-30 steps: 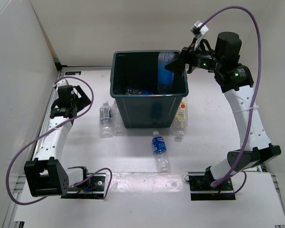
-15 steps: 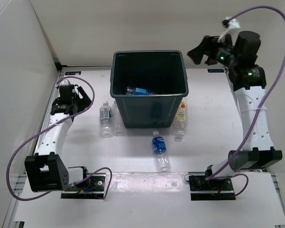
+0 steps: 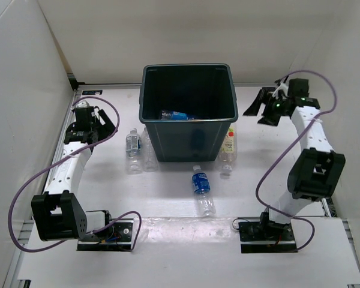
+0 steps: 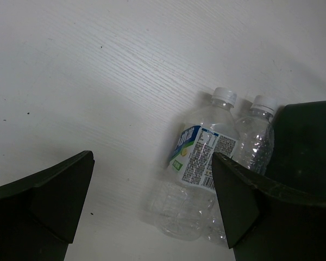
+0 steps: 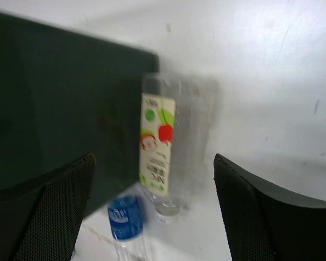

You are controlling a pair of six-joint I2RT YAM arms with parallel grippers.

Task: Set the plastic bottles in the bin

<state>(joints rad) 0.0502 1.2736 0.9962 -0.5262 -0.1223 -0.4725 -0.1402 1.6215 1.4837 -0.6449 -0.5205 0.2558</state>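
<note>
Left gripper [image 4: 152,159]: jaws spread wide, nothing held. Blue-labelled bottle [image 4: 198,163] and clear white-capped bottle [image 4: 255,138] seen beyond, laid side by side, touching, just beside bin [image 3: 189,68].
Right gripper [image 5: 154,159]: jaws released, empty. Apple-label bottle [image 5: 158,144] laid against bin wall.
Blue bottle [image 3: 177,114] seen inside bin; blue-labelled bottle [image 3: 201,189] left on table [image 3: 258,174] near bin front.

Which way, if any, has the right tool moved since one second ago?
Yes. The right tool was over the far right corner of the bin; now it is outside, right of it and lower in the view.
</note>
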